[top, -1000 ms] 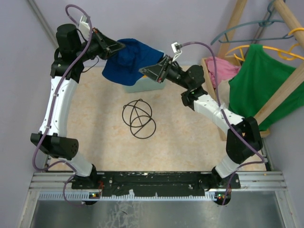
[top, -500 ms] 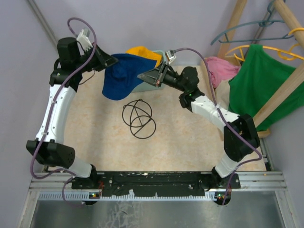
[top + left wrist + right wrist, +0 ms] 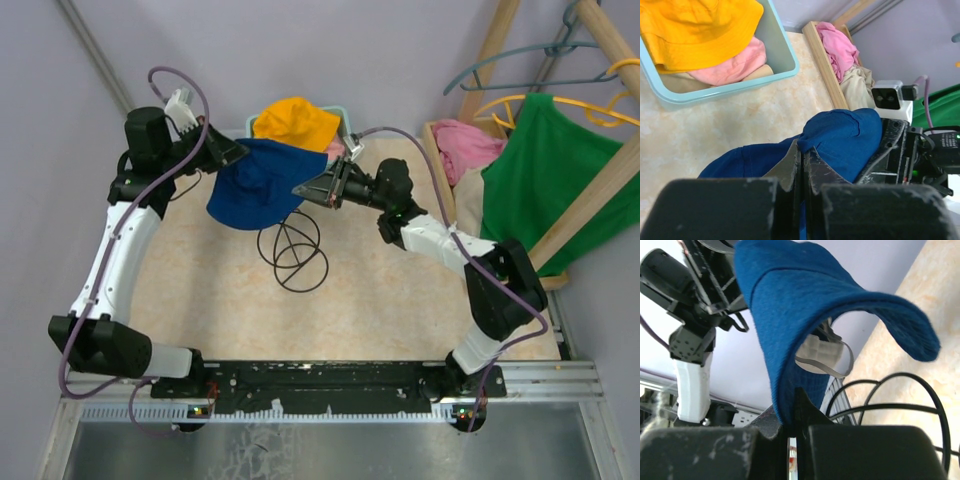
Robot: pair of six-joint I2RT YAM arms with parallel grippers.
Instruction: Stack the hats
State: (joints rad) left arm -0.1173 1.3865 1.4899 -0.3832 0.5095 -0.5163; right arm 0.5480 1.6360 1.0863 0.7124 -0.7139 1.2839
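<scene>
Top external view: both arms reach to the far side of the tabletop (image 3: 400,290), holding the navy hat (image 3: 255,185) stretched between them in the air. The left hand (image 3: 238,152) is pressed shut on the hat's far-left edge and the right hand (image 3: 300,190) is pinched on its right brim. Just behind the navy hat, the yellow-orange hat (image 3: 295,122) tops a pale teal tub (image 3: 343,116). Black wire loops (image 3: 293,250) lie on the tabletop partly under the navy hat. A green shirt (image 3: 550,170) hangs at the right, well apart.

Left wrist view: the left hand's fingers meet with navy cloth caught between them. Beyond, the tub holds the yellow-orange hat over the pink hat (image 3: 735,62), with the beige hat (image 3: 756,74) showing beside it. The navy hat is outside the tub, on the near side of its wall.

Right wrist view: the brim runs down into the right hand's closed fingers and the rest of the hat arches overhead. The wire loops sit close below.

Both pinches look shallow, right at the cloth's edge. If the hands draw apart or move unevenly, one corner could slip free and the hat would swing down. A sagging brim could also snag the wire loops, or the hat could land folded on the loops rather than seated over them.
</scene>
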